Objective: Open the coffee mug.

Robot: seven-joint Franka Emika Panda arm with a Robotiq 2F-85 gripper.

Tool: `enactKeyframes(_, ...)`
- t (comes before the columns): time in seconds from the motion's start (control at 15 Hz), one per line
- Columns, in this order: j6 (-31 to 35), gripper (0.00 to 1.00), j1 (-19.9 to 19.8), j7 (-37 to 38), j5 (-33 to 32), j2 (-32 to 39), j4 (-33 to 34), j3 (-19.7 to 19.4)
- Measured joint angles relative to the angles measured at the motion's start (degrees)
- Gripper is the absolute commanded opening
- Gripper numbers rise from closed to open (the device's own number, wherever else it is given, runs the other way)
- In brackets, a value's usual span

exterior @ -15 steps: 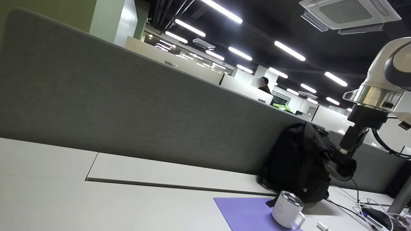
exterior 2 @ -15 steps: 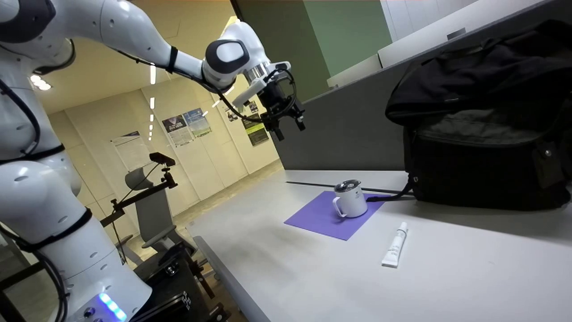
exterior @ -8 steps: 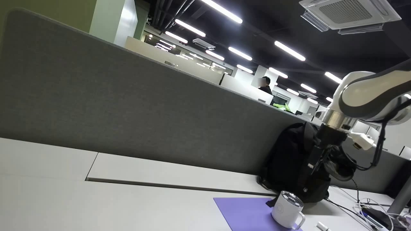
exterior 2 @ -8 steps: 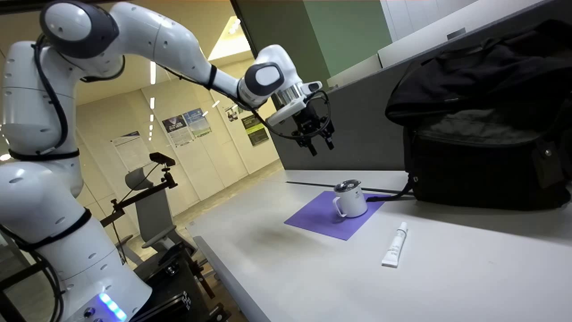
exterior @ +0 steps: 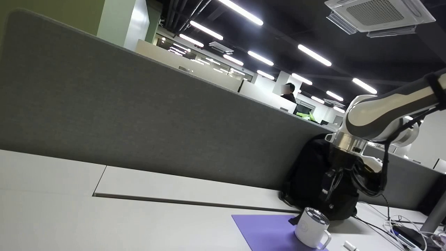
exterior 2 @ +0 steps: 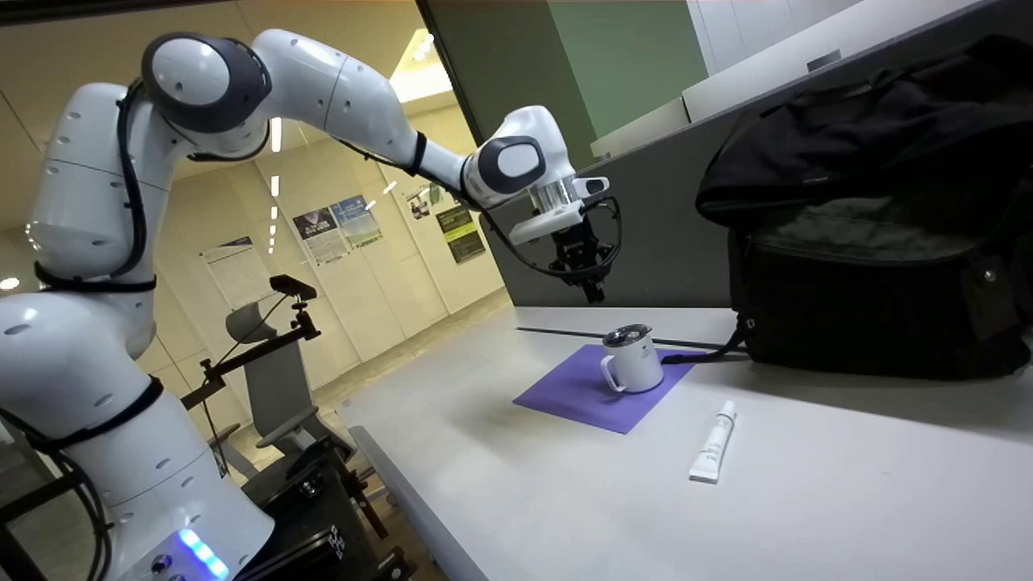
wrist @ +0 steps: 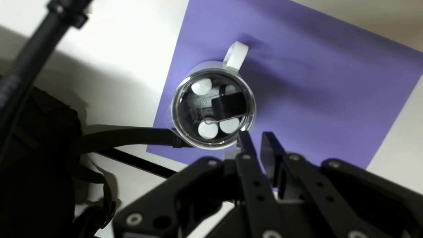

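The coffee mug (exterior 2: 637, 367) is white, stands upright and carries a clear lid with a dark look inside. Seen from above in the wrist view, its lid (wrist: 195, 105) bears a black tab (wrist: 230, 105) near several white discs, and the handle (wrist: 236, 56) points up the picture. My gripper (exterior 2: 595, 295) hangs above the mug, apart from it, in both exterior views. In the wrist view the gripper (wrist: 256, 133) has only a narrow gap between its fingers, holding nothing, and one fingertip overlaps the lid's rim in the picture.
A purple mat (exterior 2: 565, 387) lies under the mug. Beside it sits a big black bag (exterior 2: 871, 266), its strap (wrist: 125, 137) reaching onto the mat close to the mug. A white tube (exterior 2: 714, 444) lies on the desk. Behind rises a grey partition (exterior: 156, 122).
My arm has come down and across toward the mug. The fingers, spread wide a second ago, have drawn nearly together. Mug, mat and bag have not moved.
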Motion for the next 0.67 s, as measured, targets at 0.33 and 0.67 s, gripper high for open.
enactKeyframes(0.33,-3.7,0.01,-0.7,-0.8,0.1,1.1,2.5,0.7)
enactKeyframes(0.67,-3.3,0.01,-0.7,-0.8,0.1,1.3,2.4,0.7)
